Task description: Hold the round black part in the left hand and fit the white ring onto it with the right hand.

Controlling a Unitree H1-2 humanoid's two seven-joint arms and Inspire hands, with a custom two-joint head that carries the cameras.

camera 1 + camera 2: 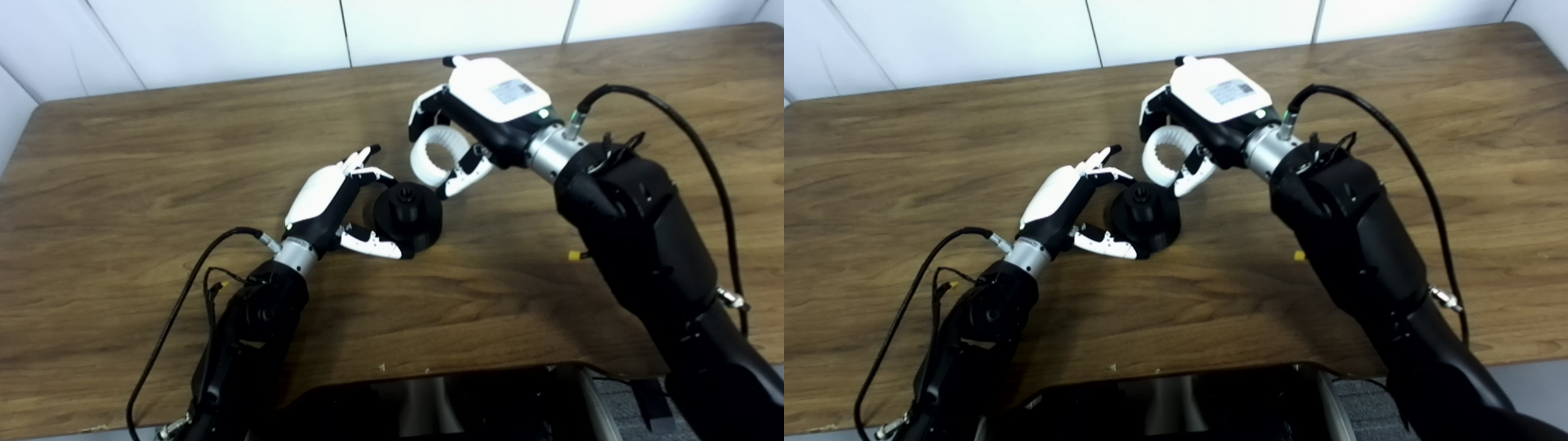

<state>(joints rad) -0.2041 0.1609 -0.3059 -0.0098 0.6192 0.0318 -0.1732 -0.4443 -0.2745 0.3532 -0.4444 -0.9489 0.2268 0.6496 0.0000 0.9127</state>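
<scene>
Fingers of left hand (324, 205) clasping round black part (408, 218) on table (153, 184), right hand (474, 116) gripping white ring (436, 155) just above

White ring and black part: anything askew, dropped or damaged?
Nothing stands out. The right hand holds the white ring intact, up and right of the black part, which sits in the left hand on the table.

This looks like a robotics lab or test room rather than a home. A plain wood-grain table (184, 159) fills most of the frame, backed at the top by bare white wall panels (214, 30) with dark seams. Exposed black cables (1402, 159) loop along the robot's arms at lower left and right.
</scene>
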